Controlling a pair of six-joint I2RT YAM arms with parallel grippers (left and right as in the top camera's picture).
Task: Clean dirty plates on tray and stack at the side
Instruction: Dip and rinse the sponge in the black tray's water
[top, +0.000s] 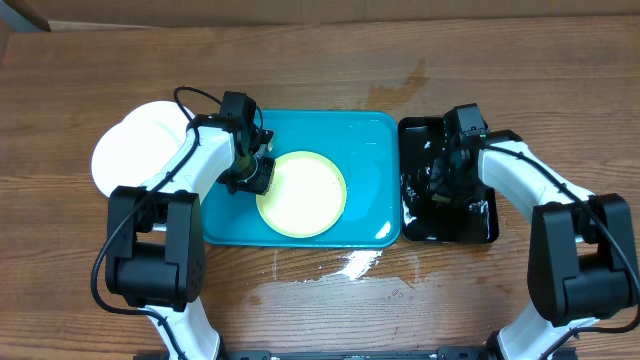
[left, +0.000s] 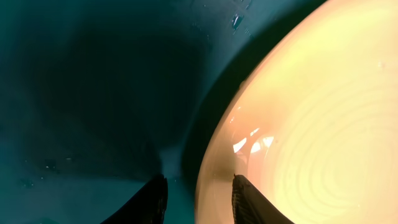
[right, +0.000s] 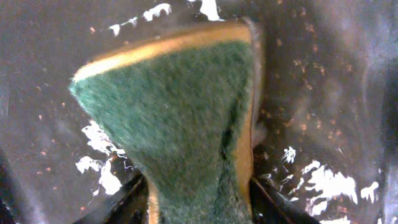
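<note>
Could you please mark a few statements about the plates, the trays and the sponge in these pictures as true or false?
1. The pale yellow-green round plate lies in the large turquoise plastic tray. True.
2. The white round plates also lie in the turquoise tray. False: they sit on the wooden table beside it, on the left arm's side.
3. The left gripper has its fingers on either side of the yellow-green plate's rim. True.
4. The green-and-yellow sponge lies on the turquoise tray. False: it is between the right gripper fingers, over the glossy black tray.

Room on tray (top: 370, 150) R of plate (top: 302, 193)
</note>
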